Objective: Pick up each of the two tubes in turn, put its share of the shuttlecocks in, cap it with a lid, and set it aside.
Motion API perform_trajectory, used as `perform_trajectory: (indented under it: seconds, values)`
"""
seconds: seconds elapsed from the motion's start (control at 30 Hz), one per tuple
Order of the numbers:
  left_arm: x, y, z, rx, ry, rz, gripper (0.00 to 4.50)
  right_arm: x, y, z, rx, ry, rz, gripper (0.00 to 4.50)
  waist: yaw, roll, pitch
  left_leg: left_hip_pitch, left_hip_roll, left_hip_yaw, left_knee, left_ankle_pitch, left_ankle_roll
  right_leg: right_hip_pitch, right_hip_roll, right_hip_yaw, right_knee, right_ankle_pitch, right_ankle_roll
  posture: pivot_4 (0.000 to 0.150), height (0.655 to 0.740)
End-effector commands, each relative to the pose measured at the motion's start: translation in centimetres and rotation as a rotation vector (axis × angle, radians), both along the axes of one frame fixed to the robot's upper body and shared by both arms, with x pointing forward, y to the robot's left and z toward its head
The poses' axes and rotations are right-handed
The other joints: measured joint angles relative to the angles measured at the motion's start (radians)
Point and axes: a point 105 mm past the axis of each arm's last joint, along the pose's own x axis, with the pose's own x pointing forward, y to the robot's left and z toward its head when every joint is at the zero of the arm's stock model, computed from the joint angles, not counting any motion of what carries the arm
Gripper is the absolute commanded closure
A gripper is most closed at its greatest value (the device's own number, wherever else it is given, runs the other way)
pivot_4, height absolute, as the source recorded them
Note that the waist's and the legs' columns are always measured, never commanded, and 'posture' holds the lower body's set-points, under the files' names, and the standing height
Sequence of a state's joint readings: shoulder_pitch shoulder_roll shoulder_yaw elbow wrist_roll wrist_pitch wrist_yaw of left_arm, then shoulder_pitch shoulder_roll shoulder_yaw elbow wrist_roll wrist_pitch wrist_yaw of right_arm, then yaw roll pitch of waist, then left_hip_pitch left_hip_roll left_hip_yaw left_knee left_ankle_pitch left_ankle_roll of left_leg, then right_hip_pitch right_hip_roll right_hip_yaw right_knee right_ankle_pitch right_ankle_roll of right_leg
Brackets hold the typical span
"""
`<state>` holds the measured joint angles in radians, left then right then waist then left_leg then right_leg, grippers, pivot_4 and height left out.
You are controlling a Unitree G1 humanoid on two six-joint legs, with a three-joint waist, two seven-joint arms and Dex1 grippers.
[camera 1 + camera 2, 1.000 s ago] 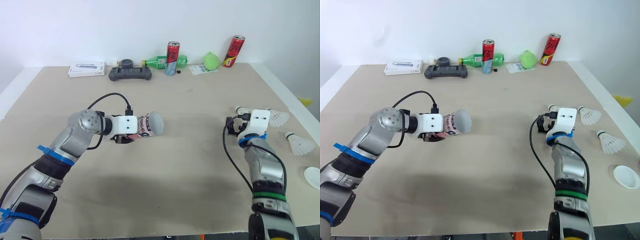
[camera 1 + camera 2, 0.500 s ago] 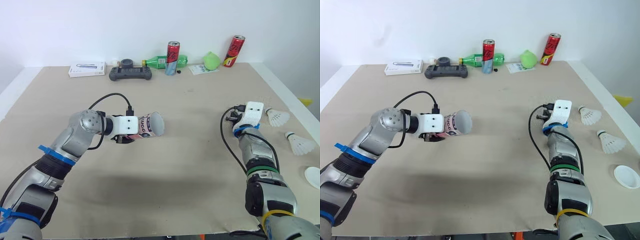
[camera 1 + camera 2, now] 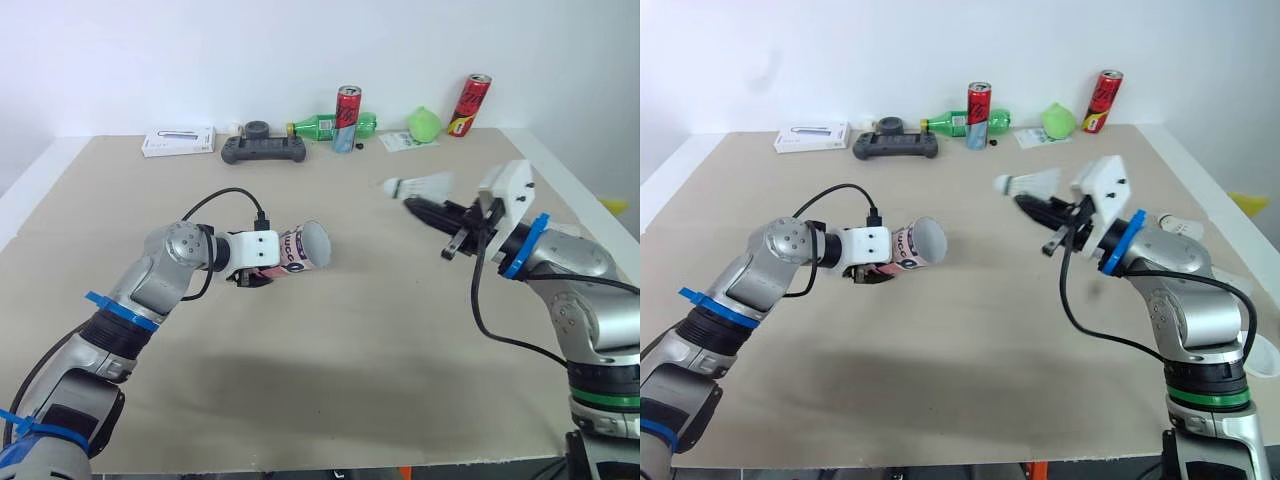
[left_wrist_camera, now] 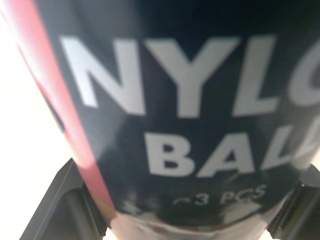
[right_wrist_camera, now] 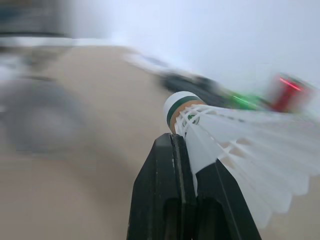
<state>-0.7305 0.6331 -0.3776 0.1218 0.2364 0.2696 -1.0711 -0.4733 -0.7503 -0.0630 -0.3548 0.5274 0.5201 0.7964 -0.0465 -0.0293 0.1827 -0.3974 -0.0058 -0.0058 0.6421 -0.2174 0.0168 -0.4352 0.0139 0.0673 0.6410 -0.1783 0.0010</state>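
Above the middle of the worktop [image 3: 380, 340], the left fingers [image 4: 60, 210] clamp a tube [image 3: 300, 249] held at a slant. The right fingers [image 5: 160, 200] pinch a shuttlecock [image 3: 424, 185] in mid-air, well apart from the tube, with bare worktop between them. Cans [image 3: 347, 115] and a bottle [image 3: 325, 126] line the far edge.

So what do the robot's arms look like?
Both are silvery grey metal with rounded joints. The left arm wears blue tape bands; the right arm has a blue ring and a green band. Each has a white wrist block, a looping black cable and two black fingers.
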Motion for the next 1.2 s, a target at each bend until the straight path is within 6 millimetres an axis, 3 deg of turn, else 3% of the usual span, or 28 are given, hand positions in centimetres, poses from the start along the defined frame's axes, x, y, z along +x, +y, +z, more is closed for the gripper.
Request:
perform_trajectory:
  seconds: [0.03,0.33,0.57,0.67,0.87,0.93,1.03,1.1,1.2]
  values:
    - [-0.1,-0.8,-0.6,-0.01,0.027,-0.022,1.4,-1.6,3.3,-0.4,-0.118,-0.006,0.118,4.44,0.0,0.0,0.0,0.0,0.0,0.0,0.0,0.0,0.0,0.0,0.0,0.0,0.0,0.0,0.0,0.15,0.7377]
    - [-0.1,-1.3,-0.7,-0.016,0.03,-0.029,1.4,0.6,6.0,-2.2,-0.272,-0.075,0.112,4.44,0.006,0.0,0.0,-0.002,-0.004,0.001,0.001,0.001,0.0,0.0,-0.003,0.001,0.0,0.0,0.0,0.15,0.7377]
    - [-0.1,-1.3,-0.7,-0.022,0.029,-0.023,1.4,0.1,7.4,-2.4,-0.286,-0.07,0.181,4.44,0.008,0.0,0.0,-0.003,-0.004,0.0,0.001,0.001,0.001,-0.001,-0.003,0.001,0.0,0.0,0.0,0.15,0.7377]
    - [-0.2,-1.4,-0.8,-0.026,0.033,-0.026,1.4,-0.2,7.6,-2.1,-0.252,-0.058,0.199,3.66,0.008,0.0,0.0,-0.003,-0.004,0.0,0.001,0.001,0.001,-0.001,-0.003,0.001,0.0,0.0,0.0,0.15,0.7377]
    - [-0.1,-1.6,-0.9,-0.03,0.038,-0.029,1.4,-0.8,6.7,-1.2,-0.194,-0.035,0.173,0.93,0.009,0.0,0.0,-0.004,-0.004,0.0,0.002,0.001,0.001,-0.001,-0.003,0.001,0.0,0.0,0.001,0.15,0.7377]
    - [-0.1,-1.7,-0.9,-0.035,0.04,-0.031,1.4,-0.4,3.6,0.6,-0.05,-0.013,0.038,0.11,0.015,0.0,0.0,-0.004,-0.004,-0.001,0.002,0.001,0.001,-0.001,-0.003,0.0,0.0,0.0,0.0,0.15,0.7377]
    - [-0.1,-1.7,-1.0,-0.042,0.043,-0.029,1.4,0.8,-2.0,1.5,0.101,-0.018,-0.251,0.11,0.025,0.0,0.0,-0.007,-0.004,-0.003,0.004,0.001,0.001,-0.002,-0.003,-0.002,0.0,0.0,0.0,0.15,0.7377]
    - [-0.1,-1.8,-1.1,-0.046,0.045,-0.028,1.4,2.1,-6.9,0.5,0.162,-0.006,-0.543,0.11,0.026,-0.001,-0.001,-0.008,-0.004,-0.003,0.005,0.001,0.001,-0.001,-0.004,-0.002,0.0,0.0,0.001,0.15,0.7377]
    - [-0.1,-2.0,-1.1,-0.052,0.049,-0.029,1.4,2.3,-13.3,-2.1,0.189,0.046,-0.888,0.11,0.025,-0.001,-0.001,-0.008,-0.005,-0.002,0.006,0.001,0.001,-0.001,-0.004,-0.001,0.0,0.0,0.001,0.15,0.7377]
